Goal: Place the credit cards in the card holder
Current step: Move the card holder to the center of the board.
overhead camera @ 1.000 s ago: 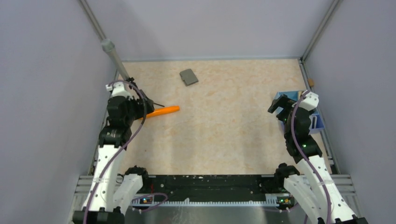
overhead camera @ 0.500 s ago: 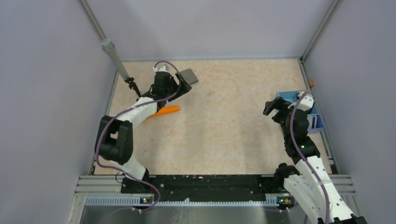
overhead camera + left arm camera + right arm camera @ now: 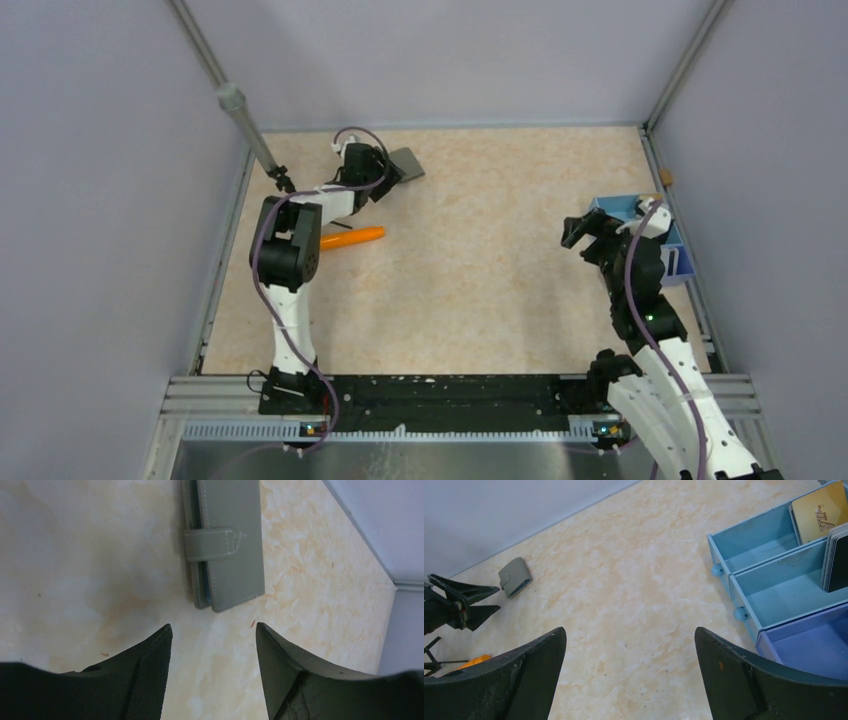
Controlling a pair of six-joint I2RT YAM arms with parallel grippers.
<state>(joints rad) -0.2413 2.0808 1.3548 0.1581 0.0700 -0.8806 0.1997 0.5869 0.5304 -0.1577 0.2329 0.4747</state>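
The card holder (image 3: 408, 163), a closed grey wallet with a strap, lies at the back of the table and fills the top of the left wrist view (image 3: 227, 545). My left gripper (image 3: 388, 178) hovers just short of its near end, open, with only bare table between its fingertips (image 3: 214, 627). Dark credit cards (image 3: 836, 560) stand upright in a compartment of the blue tray (image 3: 769, 590), and a gold card (image 3: 821, 515) leans in the compartment behind. My right gripper (image 3: 630, 630) is open and empty, left of the tray (image 3: 612, 208).
An orange carrot-shaped stick (image 3: 350, 238) lies left of centre, below my left forearm. A grey pole (image 3: 245, 125) slants along the back left corner with a small black stand (image 3: 280, 181) at its foot. Walls enclose three sides.
My left arm swung from beside the orange stick to the back of the table and now points at the wallet, its jaws narrower. My right gripper shifted slightly left.
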